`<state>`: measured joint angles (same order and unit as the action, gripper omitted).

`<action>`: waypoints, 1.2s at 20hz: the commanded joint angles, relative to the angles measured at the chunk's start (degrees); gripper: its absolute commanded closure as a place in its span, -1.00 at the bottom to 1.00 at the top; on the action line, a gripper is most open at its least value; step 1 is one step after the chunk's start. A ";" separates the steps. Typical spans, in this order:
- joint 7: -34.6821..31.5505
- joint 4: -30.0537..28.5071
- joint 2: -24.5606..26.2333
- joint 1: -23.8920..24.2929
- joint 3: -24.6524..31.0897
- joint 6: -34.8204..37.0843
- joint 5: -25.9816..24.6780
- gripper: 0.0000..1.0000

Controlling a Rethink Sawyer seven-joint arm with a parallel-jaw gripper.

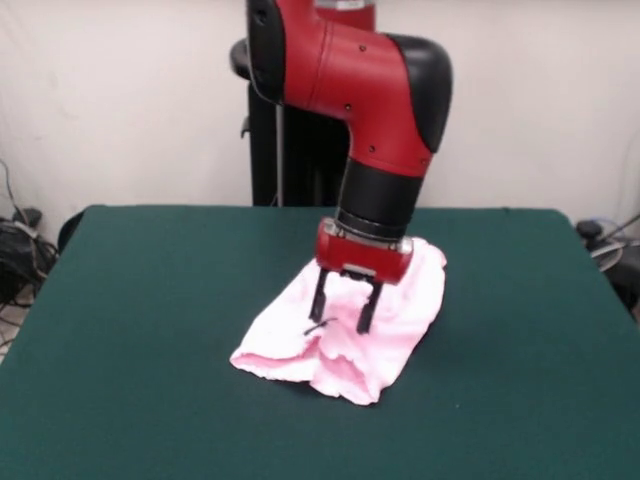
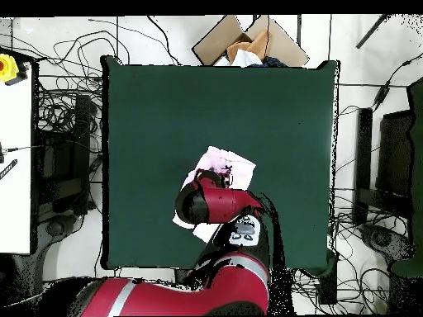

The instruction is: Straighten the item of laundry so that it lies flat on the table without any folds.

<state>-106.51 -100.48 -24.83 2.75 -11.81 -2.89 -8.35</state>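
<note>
The pale pink pants (image 1: pixel 400 300) lie crumpled near the middle of the dark green table (image 1: pixel 150 320), with folds and a rumpled front edge. A tiny dark bow (image 1: pixel 318 326) shows on them. My gripper (image 1: pixel 342 312) points straight down over the garment, its two black fingers apart, tips at or just above the fabric near the bow; I cannot tell whether they touch. In the overhead view the arm covers the gripper and the garment's middle; pink fabric (image 2: pixel 230 163) shows beyond the arm on the table (image 2: pixel 149 115).
An open cardboard box (image 2: pixel 248 40) sits beyond the table's far edge in the overhead view. Cables (image 2: pixel 58 124) lie on the floor around the table. A white bench with a yellow and red button (image 2: pixel 8 68) stands at the left.
</note>
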 commanded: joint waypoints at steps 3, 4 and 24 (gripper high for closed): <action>-6.32 4.73 5.96 -3.30 5.13 -6.63 -1.25 -1.00; -6.38 5.53 6.95 -4.38 4.00 -6.86 -0.29 -1.00; -12.18 6.24 17.27 -18.82 -10.62 -14.94 14.13 -1.00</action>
<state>-106.51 -95.96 -13.23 -15.78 -22.64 -11.32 0.12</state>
